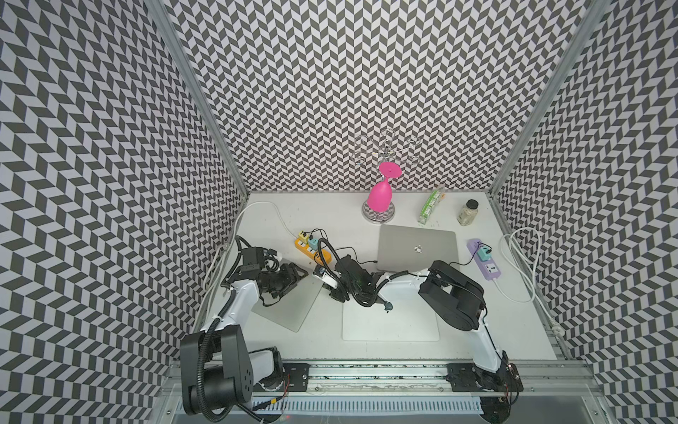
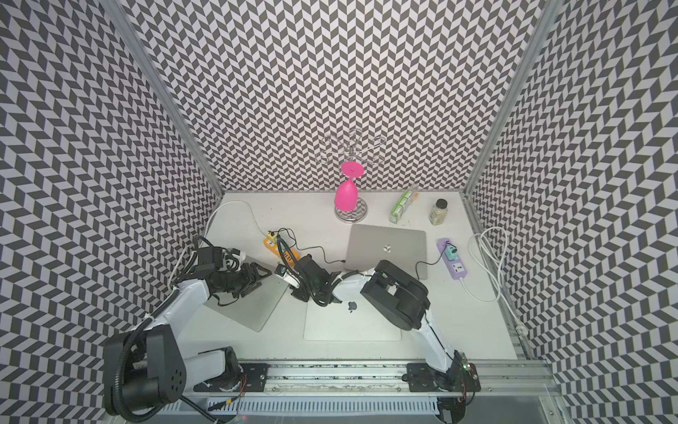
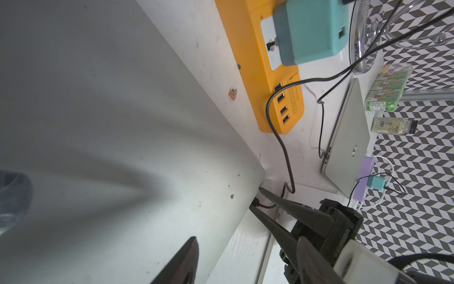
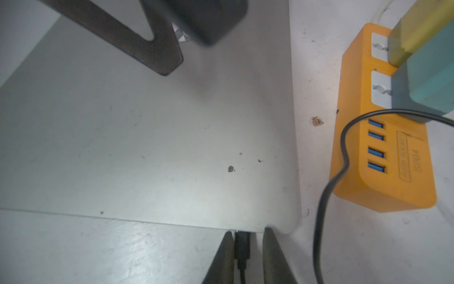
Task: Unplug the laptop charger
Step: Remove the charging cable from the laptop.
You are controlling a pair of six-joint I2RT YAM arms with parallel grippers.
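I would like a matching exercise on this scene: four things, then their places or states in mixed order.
1 pink glass
2 charger plug
3 spice jar
4 left gripper

a open, over a laptop lid
b between the fingers of the right gripper
c upside down on the rack
d upright near the back wall

Pairs: 1-c, 2-b, 3-d, 4-a

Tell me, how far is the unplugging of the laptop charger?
Done: the right claw straddles the black charger plug at the closed silver laptop; the open left claw is over its lid. In hand: the grip, with a gap beside the plug. Left: the plug sits in its port; pull it out.
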